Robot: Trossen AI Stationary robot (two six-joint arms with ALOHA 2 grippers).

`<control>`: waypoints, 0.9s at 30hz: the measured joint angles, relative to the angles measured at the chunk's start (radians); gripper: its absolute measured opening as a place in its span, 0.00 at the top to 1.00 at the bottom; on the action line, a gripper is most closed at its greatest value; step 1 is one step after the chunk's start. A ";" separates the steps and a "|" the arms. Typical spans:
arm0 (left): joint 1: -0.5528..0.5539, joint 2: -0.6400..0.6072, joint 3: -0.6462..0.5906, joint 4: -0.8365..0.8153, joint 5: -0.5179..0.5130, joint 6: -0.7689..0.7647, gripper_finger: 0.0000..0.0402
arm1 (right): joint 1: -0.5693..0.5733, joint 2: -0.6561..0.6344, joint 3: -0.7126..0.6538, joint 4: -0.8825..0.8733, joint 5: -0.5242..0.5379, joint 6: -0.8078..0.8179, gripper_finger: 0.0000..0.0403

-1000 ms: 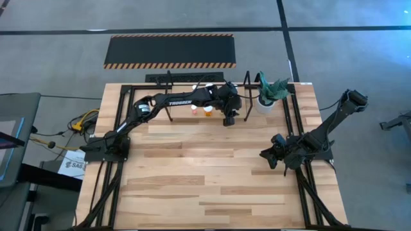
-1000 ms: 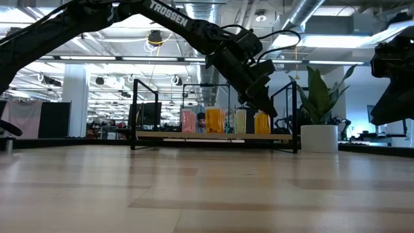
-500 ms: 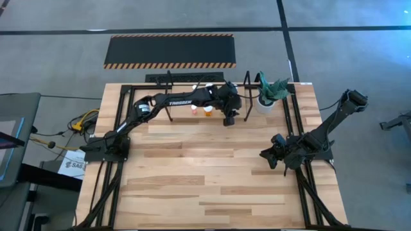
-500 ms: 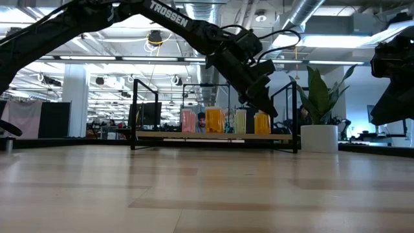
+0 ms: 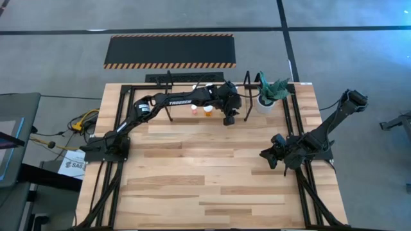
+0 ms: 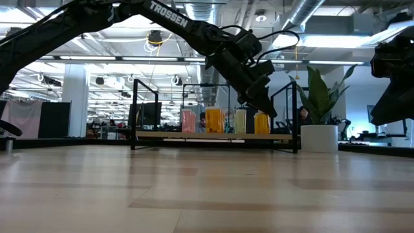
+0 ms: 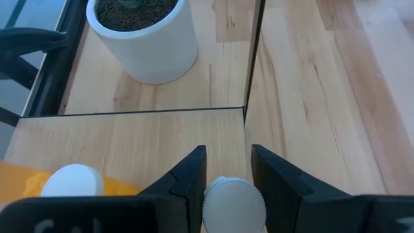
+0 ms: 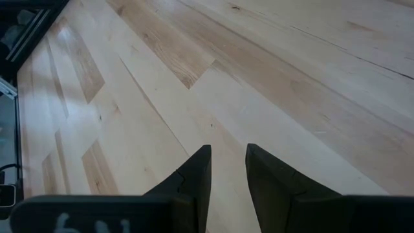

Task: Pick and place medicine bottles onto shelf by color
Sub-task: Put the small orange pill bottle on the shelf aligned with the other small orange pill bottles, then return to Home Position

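The left claw (image 7: pixel 226 178) is clenched on a white-capped medicine bottle (image 7: pixel 233 202), upright over the shelf (image 6: pixel 213 135) end, beside an orange bottle (image 7: pixel 71 184). The right claw (image 8: pixel 226 171) waits shut, far off.

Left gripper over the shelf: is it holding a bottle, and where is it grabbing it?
Yes. The left gripper holds a medicine bottle by its white cap, over the shelf. The right gripper holds nothing.

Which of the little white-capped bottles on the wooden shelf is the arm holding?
The orange bottle at the row's plant end; the left end effector pinches its cap, while the others stand free.
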 joint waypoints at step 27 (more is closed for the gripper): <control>0.002 0.000 0.000 0.063 -0.008 -0.101 0.62 | 0.000 0.000 0.000 0.000 0.000 0.000 0.71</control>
